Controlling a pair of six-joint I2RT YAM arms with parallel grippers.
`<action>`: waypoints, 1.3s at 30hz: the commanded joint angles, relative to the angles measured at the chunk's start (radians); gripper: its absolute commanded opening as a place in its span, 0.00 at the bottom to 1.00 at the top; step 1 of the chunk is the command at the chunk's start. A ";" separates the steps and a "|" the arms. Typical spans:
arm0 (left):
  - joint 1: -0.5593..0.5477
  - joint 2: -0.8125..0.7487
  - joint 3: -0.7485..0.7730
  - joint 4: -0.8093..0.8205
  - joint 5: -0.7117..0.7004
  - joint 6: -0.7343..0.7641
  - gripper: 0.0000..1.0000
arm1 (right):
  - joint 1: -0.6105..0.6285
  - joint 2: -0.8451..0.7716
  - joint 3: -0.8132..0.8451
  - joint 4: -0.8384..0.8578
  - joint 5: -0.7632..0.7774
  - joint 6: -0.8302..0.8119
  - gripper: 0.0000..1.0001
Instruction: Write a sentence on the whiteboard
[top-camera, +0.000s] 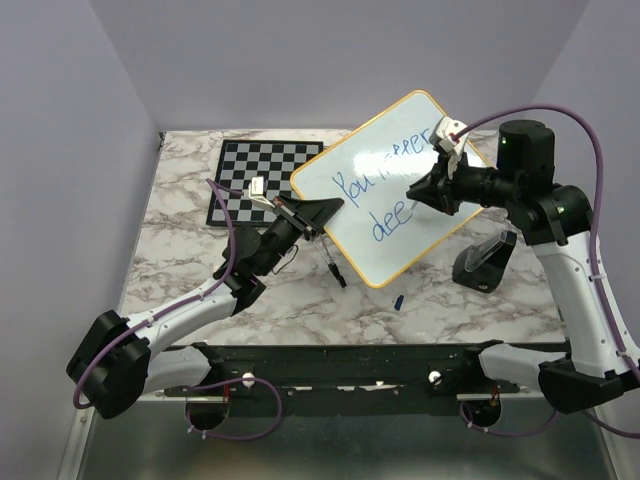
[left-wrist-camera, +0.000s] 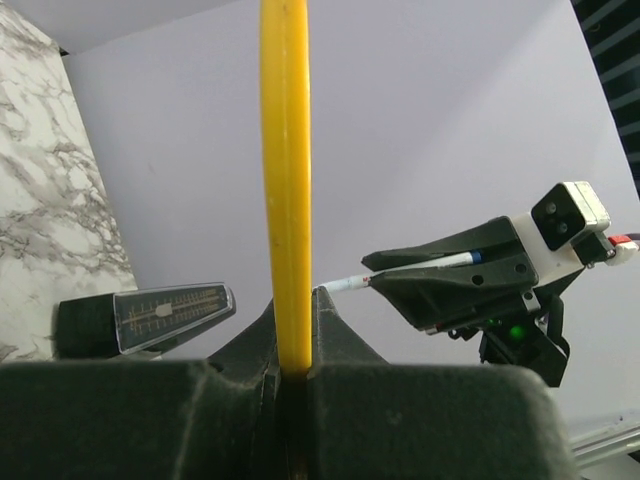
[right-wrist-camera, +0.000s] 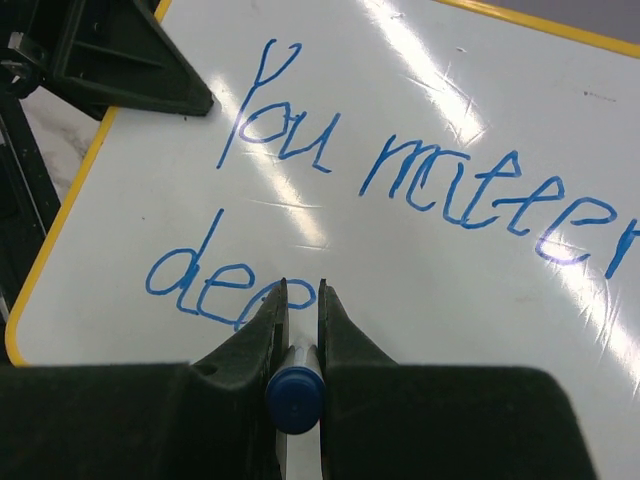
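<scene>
The whiteboard, white with a yellow-orange frame, is held tilted above the table. My left gripper is shut on its left edge; the left wrist view shows the yellow frame clamped between the fingers. The sentence in blue reads "You matter" with "dee" below. My right gripper is shut on a blue marker, whose tip is at the board right of "dee". The tip end sticks out past the fingers. The marker also shows in the left wrist view.
A black-and-white chessboard lies behind the left gripper. A dark pen and a small blue cap lie on the marble table below the board. A black block stands under the right arm.
</scene>
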 joint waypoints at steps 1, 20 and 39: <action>0.002 -0.037 0.035 0.254 0.003 -0.065 0.00 | -0.006 0.028 0.094 0.010 -0.110 0.007 0.01; 0.002 -0.064 0.013 0.249 0.003 -0.065 0.00 | -0.022 -0.006 0.124 0.012 -0.148 0.024 0.01; 0.005 -0.073 0.007 0.242 0.003 -0.066 0.00 | -0.023 -0.002 0.127 0.002 -0.188 0.015 0.01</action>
